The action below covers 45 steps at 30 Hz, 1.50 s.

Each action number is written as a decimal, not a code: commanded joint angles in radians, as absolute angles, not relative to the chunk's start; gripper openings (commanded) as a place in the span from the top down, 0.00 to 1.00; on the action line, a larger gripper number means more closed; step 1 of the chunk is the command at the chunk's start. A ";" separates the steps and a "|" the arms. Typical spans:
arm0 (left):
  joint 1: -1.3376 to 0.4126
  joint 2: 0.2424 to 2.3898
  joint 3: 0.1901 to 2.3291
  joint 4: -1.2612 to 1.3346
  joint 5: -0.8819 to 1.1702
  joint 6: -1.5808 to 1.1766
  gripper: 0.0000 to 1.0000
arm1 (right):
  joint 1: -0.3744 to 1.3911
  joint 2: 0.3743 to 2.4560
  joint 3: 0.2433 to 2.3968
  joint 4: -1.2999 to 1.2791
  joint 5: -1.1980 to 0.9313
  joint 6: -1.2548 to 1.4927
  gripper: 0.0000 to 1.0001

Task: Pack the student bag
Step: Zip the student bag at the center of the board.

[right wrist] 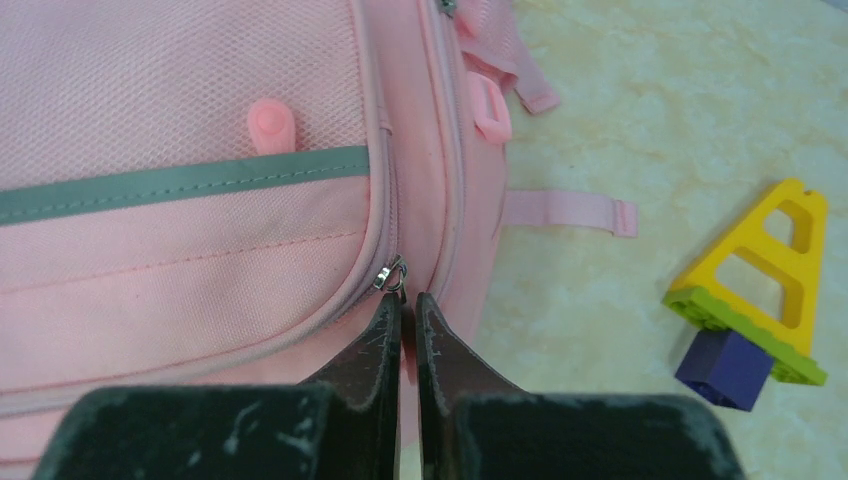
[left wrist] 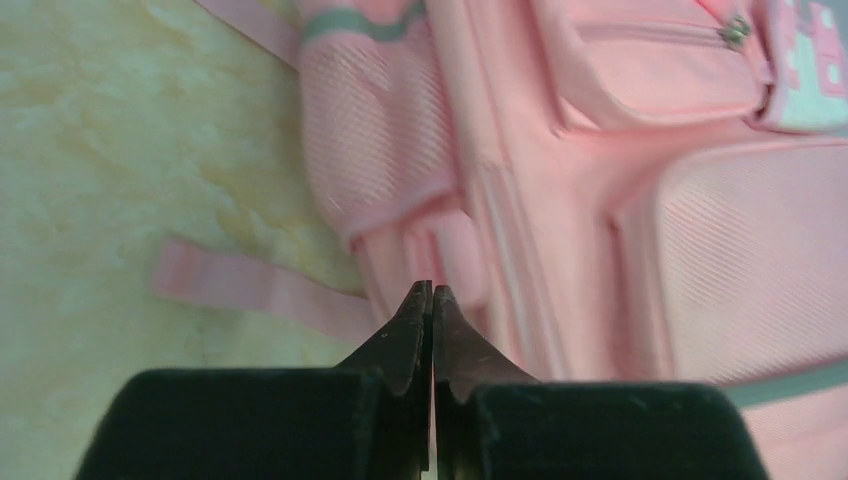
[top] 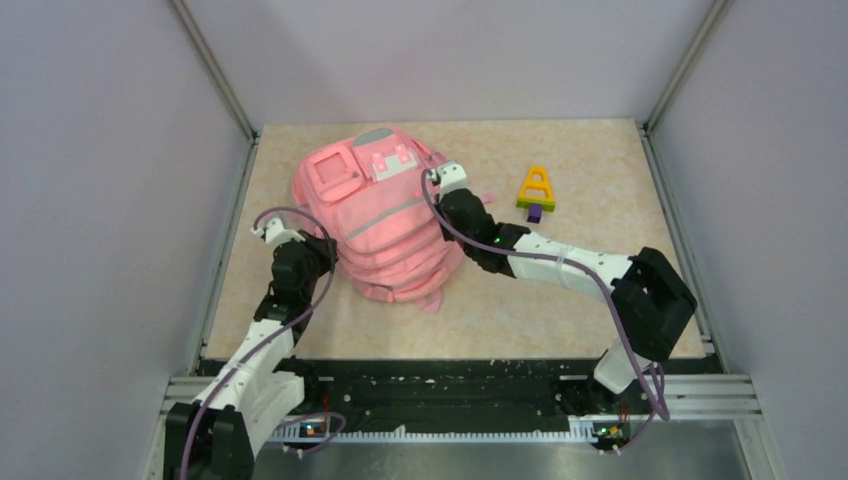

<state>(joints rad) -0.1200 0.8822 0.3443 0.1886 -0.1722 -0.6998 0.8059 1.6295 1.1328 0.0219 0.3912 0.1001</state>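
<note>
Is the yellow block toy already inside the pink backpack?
No, the yellow block toy lies on the bare table to the right of the student bag, clear of it.

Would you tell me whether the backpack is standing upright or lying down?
Lying down: the backpack rests on the table, its front facing the overhead camera.

A robot lab test cell: plain grey walls (top: 100,200) in metal framing (top: 213,70) enclose a beige tabletop (top: 580,290).

Grey-striped pink student bag (top: 385,225); yellow, green and purple block toy (top: 537,190)
</note>
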 commanded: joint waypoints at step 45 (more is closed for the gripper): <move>-0.775 1.372 0.622 0.654 -0.313 0.395 1.00 | 0.617 1.538 1.162 0.022 -0.075 -0.054 1.00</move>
<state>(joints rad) -0.7746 1.4391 0.7109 0.5716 -0.2283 0.3691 0.6094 1.5593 1.0992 0.0196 -0.1871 -0.0422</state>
